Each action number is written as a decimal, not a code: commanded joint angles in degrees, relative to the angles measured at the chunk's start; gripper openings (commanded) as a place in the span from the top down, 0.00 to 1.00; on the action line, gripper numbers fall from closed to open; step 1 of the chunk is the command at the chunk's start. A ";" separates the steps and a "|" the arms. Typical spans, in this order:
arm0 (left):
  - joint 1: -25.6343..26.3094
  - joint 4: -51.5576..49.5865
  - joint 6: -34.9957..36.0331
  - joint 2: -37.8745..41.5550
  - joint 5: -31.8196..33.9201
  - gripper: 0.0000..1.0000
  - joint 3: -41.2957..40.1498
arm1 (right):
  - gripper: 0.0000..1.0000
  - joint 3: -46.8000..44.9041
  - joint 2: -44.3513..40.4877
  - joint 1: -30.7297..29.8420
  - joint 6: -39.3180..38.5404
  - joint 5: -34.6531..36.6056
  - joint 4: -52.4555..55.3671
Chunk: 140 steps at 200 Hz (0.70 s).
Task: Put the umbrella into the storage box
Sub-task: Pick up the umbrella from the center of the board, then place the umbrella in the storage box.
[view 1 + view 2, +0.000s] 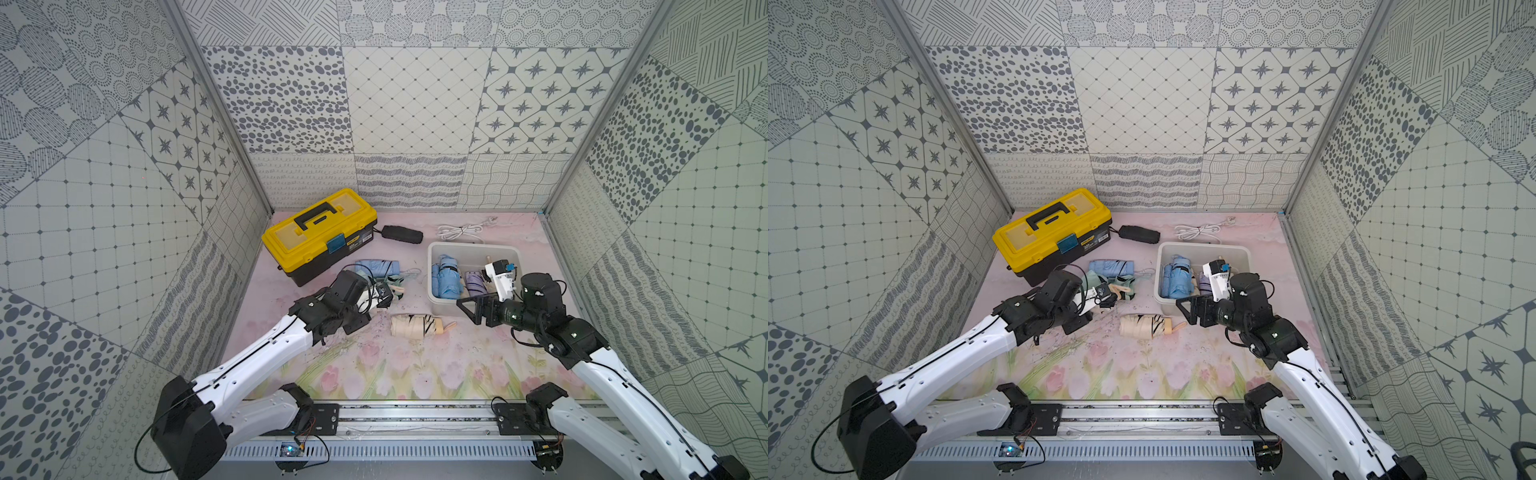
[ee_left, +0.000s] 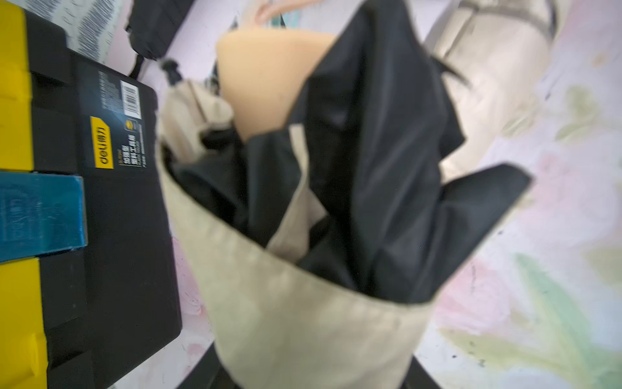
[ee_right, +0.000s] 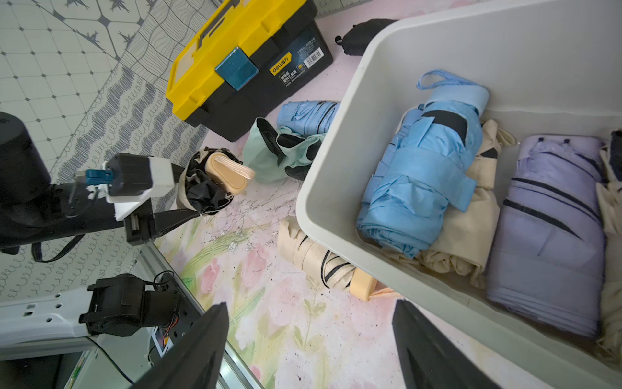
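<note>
Step in hand: picking up one umbrella. The left end effector (image 3: 192, 190) is clamping a beige-and-black umbrella (image 3: 210, 193) by its folded canopy, with the peach handle poking out past the jaws. Can't tell whether it is clear of the table (image 3: 269, 303). The right end effector (image 3: 309, 313) is hanging open and holding nothing, just beside the storage box (image 3: 343, 141) rim. The box is sitting well off from the left end effector, with a blue umbrella (image 3: 420, 175) and a lilac umbrella (image 3: 552, 235) lying inside. The next move is probably calling for a lift, a carry over the second beige umbrella (image 3: 309, 256) lying between, clearing the rim, then a release. The yellow toolbox (image 3: 235, 43) is sitting close beside the left end effector, so there is a bump risk.
</note>
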<state>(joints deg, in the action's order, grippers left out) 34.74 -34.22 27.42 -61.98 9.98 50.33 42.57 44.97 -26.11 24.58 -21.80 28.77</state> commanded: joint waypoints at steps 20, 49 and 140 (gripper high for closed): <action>1.72 11.11 -29.07 8.01 -17.09 0.61 -0.56 | 0.16 0.35 -0.65 -5.90 5.18 1.78 -10.22; 2.10 22.11 -37.74 9.88 -22.46 0.61 -4.21 | 0.14 -0.96 0.90 -12.92 7.33 6.03 -16.12; 3.72 44.27 -51.47 9.09 -31.77 0.61 -11.95 | 0.07 -3.48 13.92 -28.90 15.80 17.37 -39.29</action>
<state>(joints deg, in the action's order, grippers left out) 37.89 -9.91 -12.86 -52.38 -13.37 40.16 39.22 56.99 -53.89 38.17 -7.99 -0.40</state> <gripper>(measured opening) 0.494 0.922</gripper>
